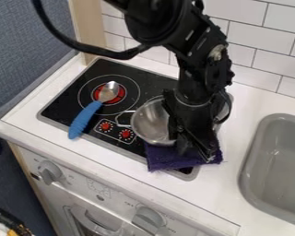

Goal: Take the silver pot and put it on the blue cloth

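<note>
"Two knobs (149,220) up front. Where's the silver pot (151,123)?"

"Over the stovetop (62,105), beside the gripper (198,156), overlapping the purple cloth (162,159). Can't tell if the grip's apart, together or clamped."

"Which step?"

"Placing, I'd judge. Next, centre it on the cloth."

"Count?"

"One pot, one cloth, one spoon (87,116), one sink (274,161), one gripper."

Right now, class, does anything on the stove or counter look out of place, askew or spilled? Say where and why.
The silver spoon with a blue handle looks misplaced: it slants across a red-centred burner, its handle jutting past the stove's front edge. The rumpled dark purple-blue cloth sits askew near the stove's corner. I see no spill.
</note>
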